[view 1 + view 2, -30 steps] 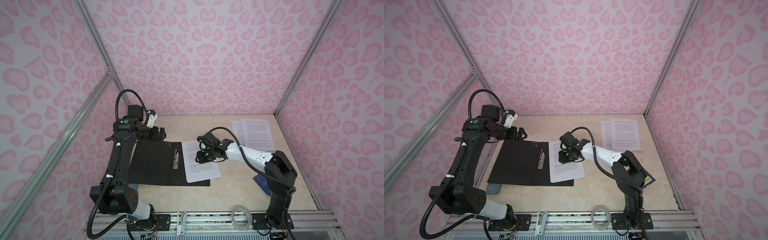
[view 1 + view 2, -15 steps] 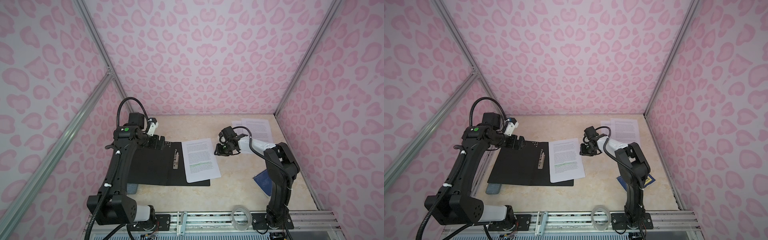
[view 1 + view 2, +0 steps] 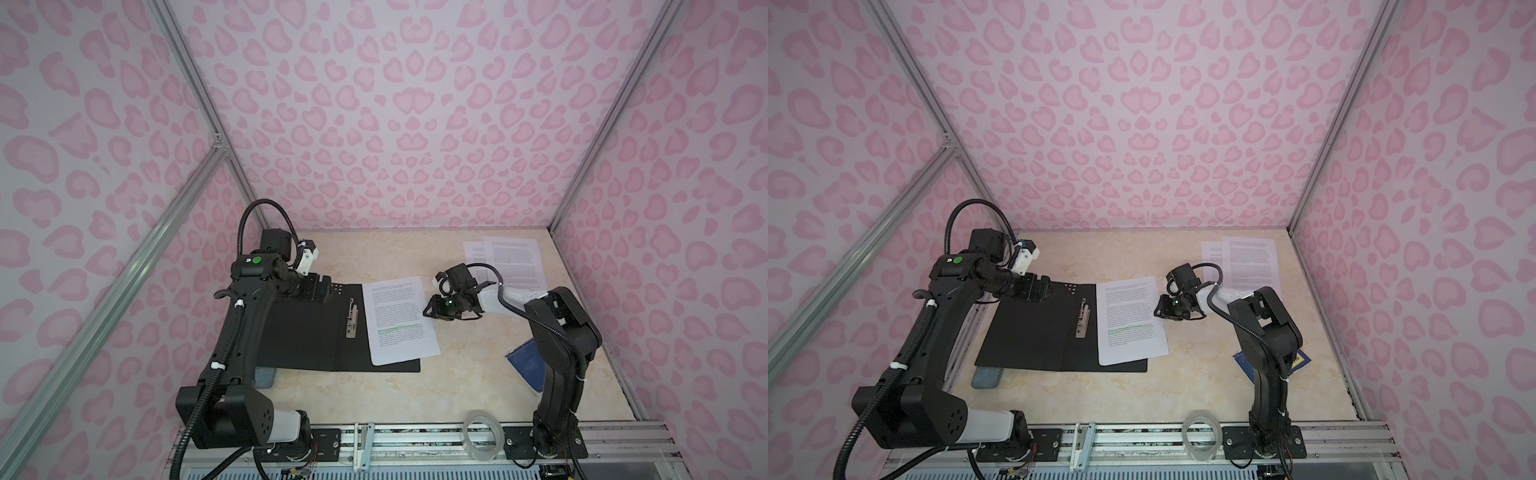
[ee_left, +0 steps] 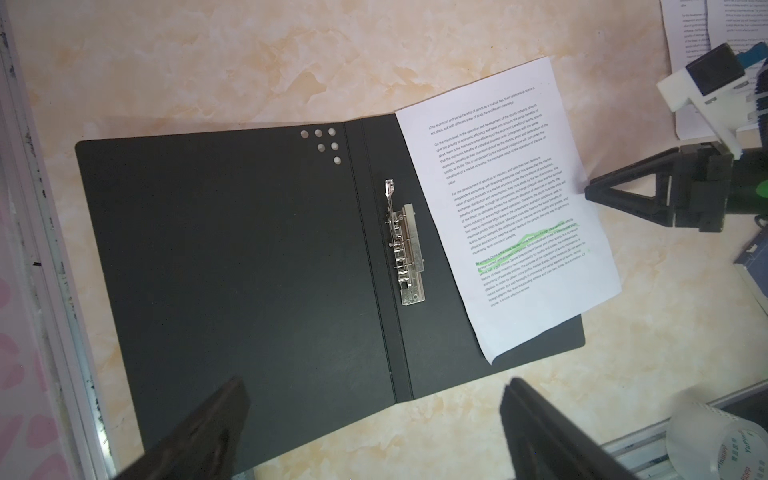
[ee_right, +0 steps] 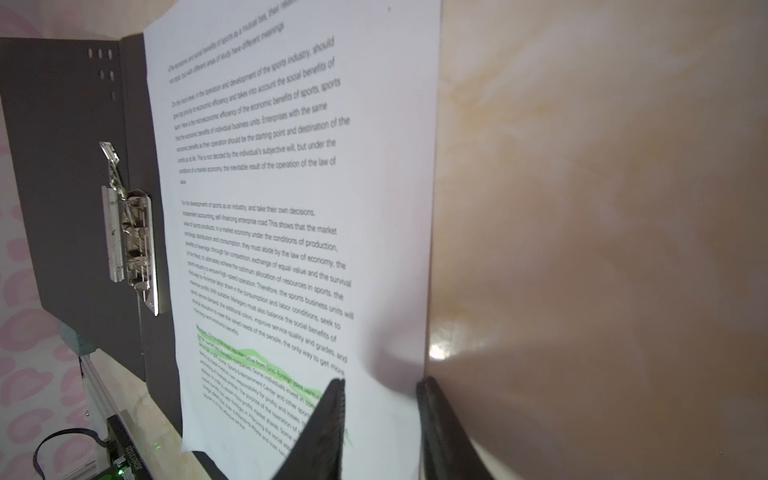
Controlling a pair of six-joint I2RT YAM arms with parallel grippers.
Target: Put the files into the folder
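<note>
Now the folder [image 3: 307,332] lies open, one sheet [image 3: 399,320] on its right half. The right gripper [image 3: 428,311], jaws narrowly apart, straddles that sheet's outer edge; the left gripper [image 3: 322,291] hovers wide open above the folder's far corner. Two more sheets [image 3: 513,262] lie far right.

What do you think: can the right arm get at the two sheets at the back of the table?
Probably yes: the two sheets lie flat and uncovered just behind the right gripper, on its side, nothing between.

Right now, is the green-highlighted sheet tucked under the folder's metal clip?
No: in the left wrist view the sheet lies on the open folder beside the metal clip, with bare black showing between them.
</note>
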